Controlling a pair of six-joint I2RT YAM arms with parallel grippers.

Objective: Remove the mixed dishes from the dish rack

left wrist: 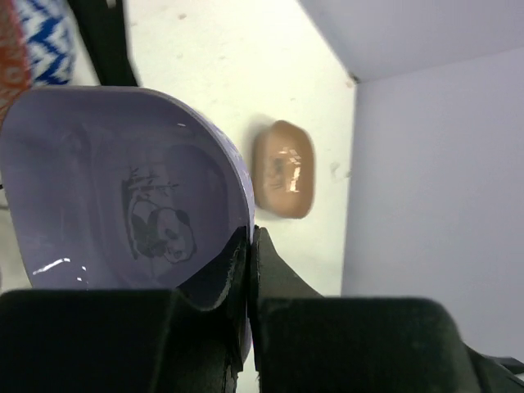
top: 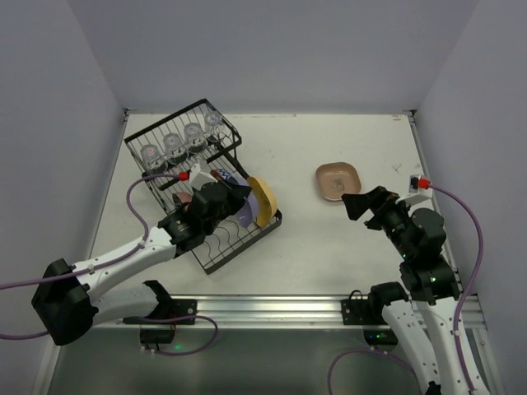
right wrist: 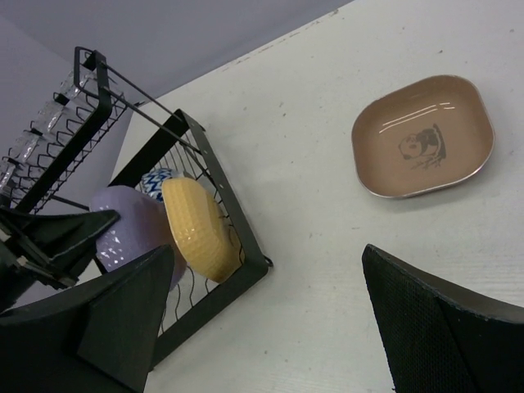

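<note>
The black wire dish rack stands left of centre. Its deep section holds several clear glass cups. My left gripper is shut on the rim of the purple plate, which has a panda print and stands in the tray section. The yellow plate stands on edge beside it. A blue-patterned bowl and a red-brown one sit behind. The tan plate lies flat on the table, also seen in the right wrist view. My right gripper is open and empty, near the tan plate.
The white table is walled on three sides. A metal rail runs along the near edge.
</note>
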